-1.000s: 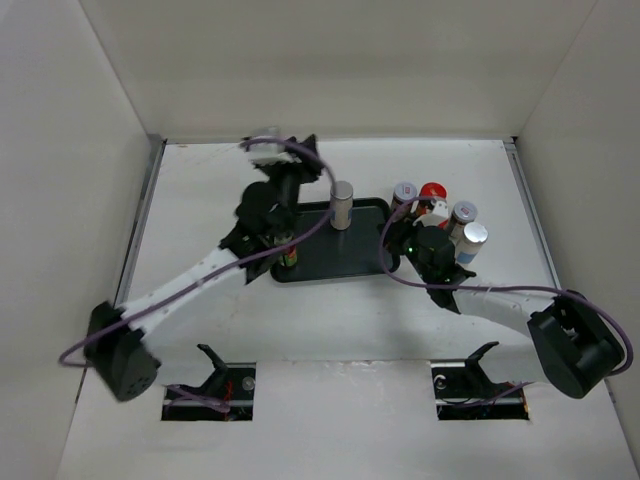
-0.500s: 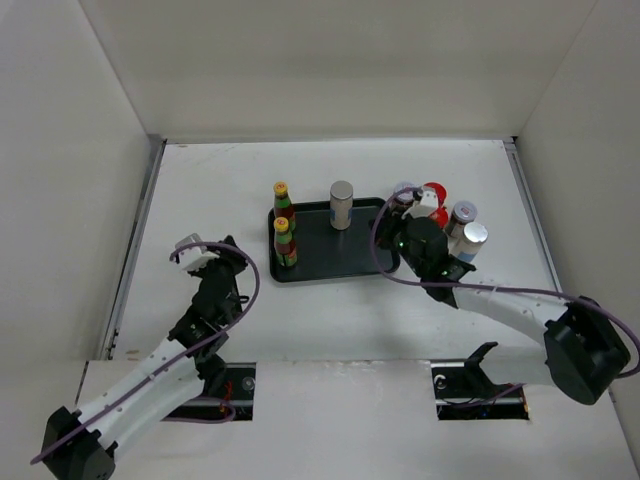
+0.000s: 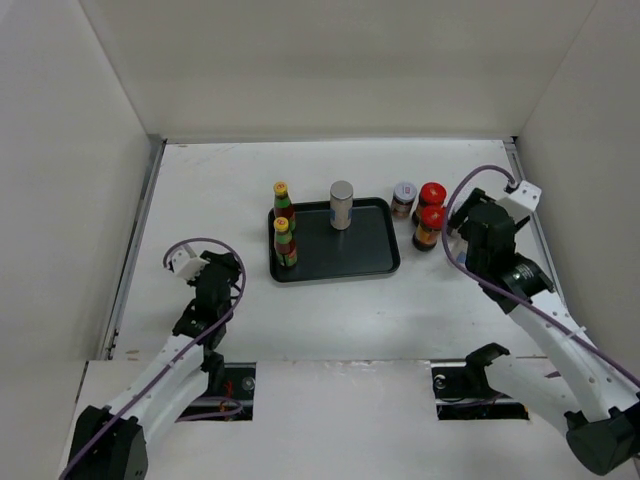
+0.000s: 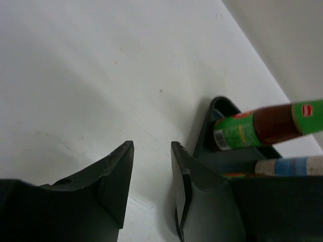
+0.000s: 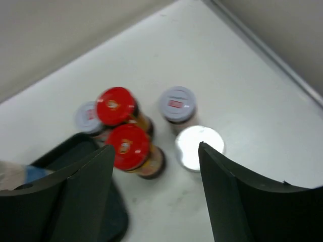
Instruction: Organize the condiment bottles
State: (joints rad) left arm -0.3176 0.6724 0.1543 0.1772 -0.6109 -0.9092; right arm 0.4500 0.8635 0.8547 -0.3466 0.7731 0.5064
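Overhead, two slim yellow-capped dark sauce bottles [image 3: 283,203] and a silver-lidded shaker [image 3: 341,205] stand on the black rectangular tray [image 3: 380,262], with two red-lidded jars [image 3: 431,197] just right of it. Left wrist: left gripper [image 4: 151,146] is parted only narrowly, empty, near the tray corner. Right wrist: right gripper [image 5: 155,148] is spread wide, empty, above the red-lidded jars and three silver-lidded jars [image 5: 176,102].

A flat matte white worktop [image 3: 330,315] fills the middle of the overhead view. It is closed in by plain off-white walls: a back wall panel [image 3: 330,60] across the top of the frame, a left wall panel [image 3: 60,200] slanting down the left side, and a right wall panel [image 3: 590,140] on the right. A thin grey metal strip [image 3: 136,240] runs where the left panel meets the surface. Two dark rectangular cut-outs [image 3: 240,405] sit in the white ledge along the bottom, under soft, even light with only faint shadows.
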